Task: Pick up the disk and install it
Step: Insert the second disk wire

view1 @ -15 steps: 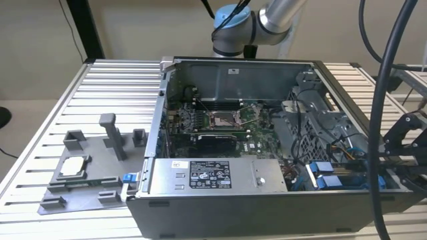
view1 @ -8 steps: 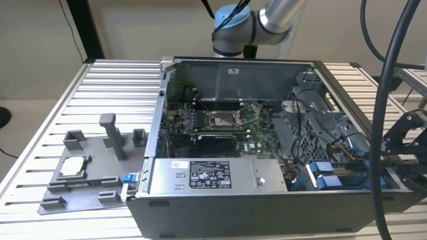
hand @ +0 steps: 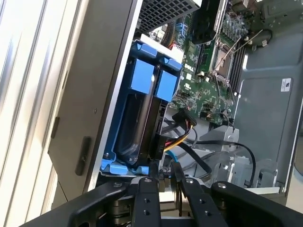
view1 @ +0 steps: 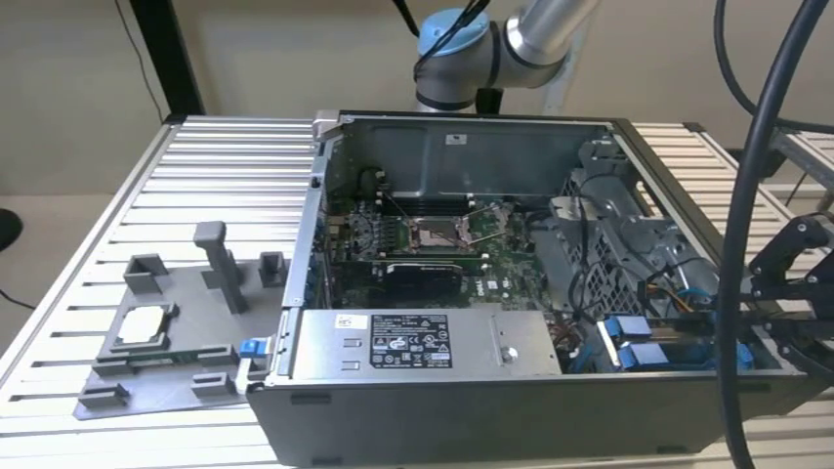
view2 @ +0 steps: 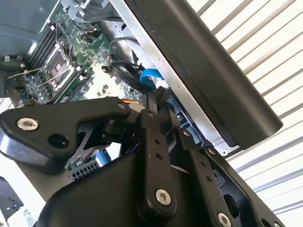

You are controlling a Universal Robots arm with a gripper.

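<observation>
— What takes up the most room?
— A slatted metal table (view1: 222,166) with 1 open computer case (view1: 456,137) on it, its motherboard (view1: 431,234) facing up. The arm (view1: 521,39) rises behind the case's far wall.

— And beside the case?
— A grey fixture tray (view1: 156,403) lies on the exterior view's left. Inside the case, along the near wall, there is a long grey box (view1: 521,342) with a label.

— Where is the gripper?
— The gripper (view1: 792,283) is at the exterior view's right, over the case's corner by the drive bay. I cannot tell whether it is wide, narrow or holding anything.

— And the disk?
— In the first wrist view the disk (hand: 137,113), framed by its blue bracket, sits in that drive bay against the case's side wall. It has 2 blue tabs at the end away from the gripper. The gripper is just beside the bracket's other end; I cannot make out whether they touch.

— Anything smaller?
— A red-and-yellow cable bundle (hand: 182,130) runs near the bracket. 1 small silver chip (view1: 141,327) rests on the tray, well apart from the gripper.
</observation>
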